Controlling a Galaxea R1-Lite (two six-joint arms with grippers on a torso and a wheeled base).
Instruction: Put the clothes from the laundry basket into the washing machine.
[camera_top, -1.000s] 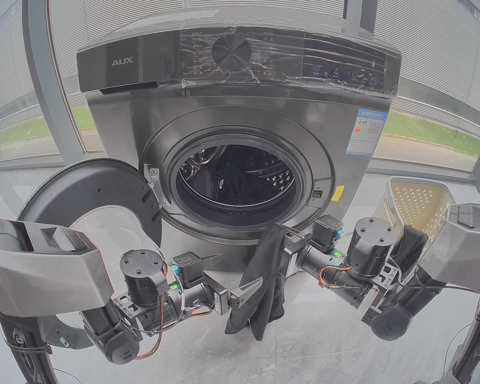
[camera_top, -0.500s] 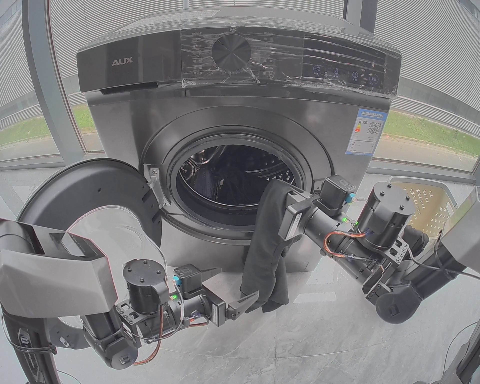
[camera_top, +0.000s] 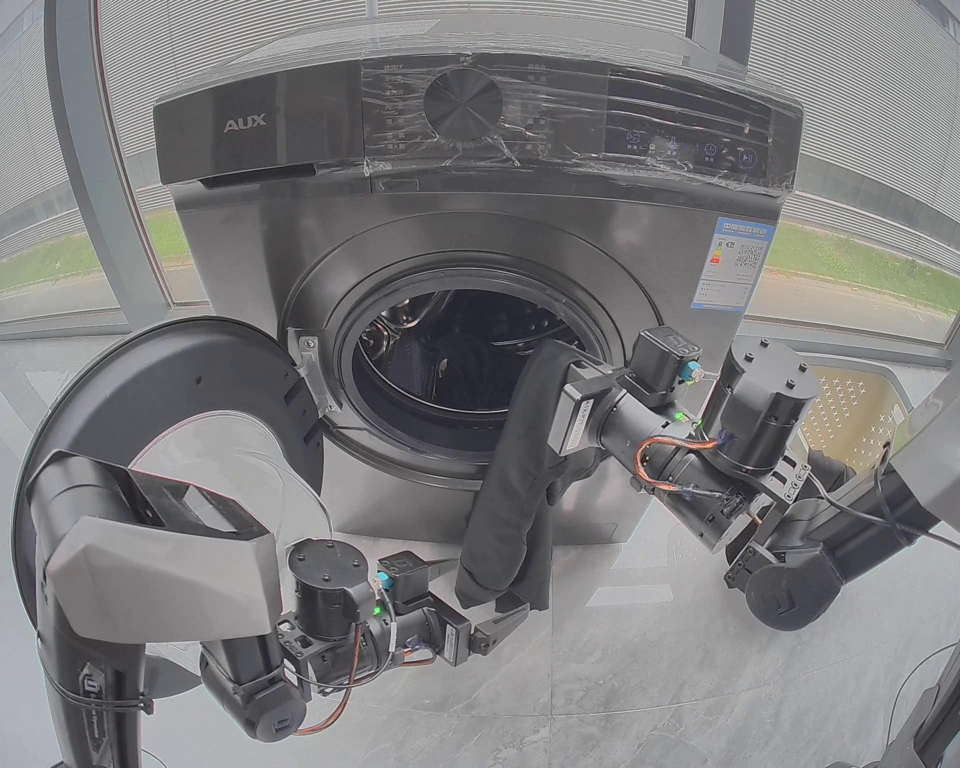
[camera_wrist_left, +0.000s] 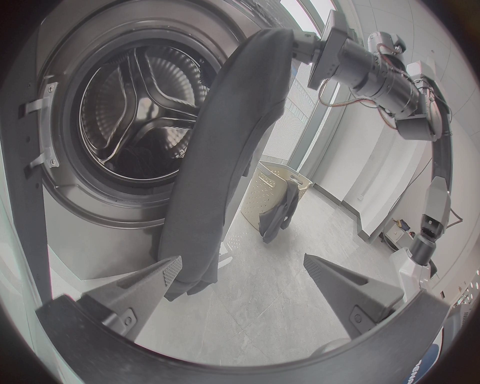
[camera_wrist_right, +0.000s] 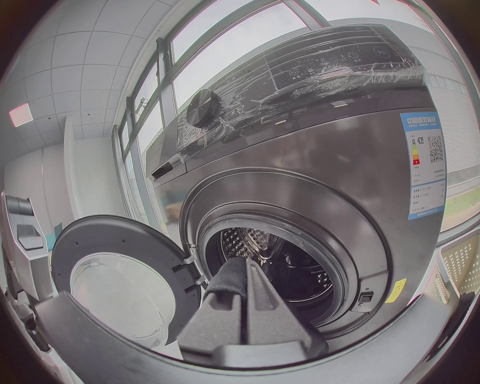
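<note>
One dark garment (camera_top: 510, 480) is in play. It hangs from the right pincer (camera_wrist_right: 246, 270), which is clamped tight on its top fold in front of the right side of the drum mouth (camera_top: 400, 385) of the washing machine (camera_top: 460, 215). Whether that fold has crossed the lip, you cannot tell. The rest drapes down the machine's front, its tail close to the floor (camera_top: 650, 650) and just beside the left pincer (camera_wrist_left: 242, 272), which sits low, spread wide and holding nothing.

Expect the cloth to be light, limp and not at all fragile. It should keep no shape, and it will likely trail rather than follow. With a single pinch at the top, the long tail will probably drag over the rim and stay outside. If you want a second hold, take the hanging bulk low down, near the hem, and lift it.

Watch the round lip of the opening and the hinge bracket (camera_top: 308, 370) on its left. The door (camera_top: 150, 390) is swung wide to the left, out of the path. Dark laundry (camera_top: 480, 365) already lies in the drum, with open room above it. To the right stands the laundry basket (camera_top: 860, 400), with another dark piece (camera_wrist_left: 277, 212) draped over its rim.
</note>
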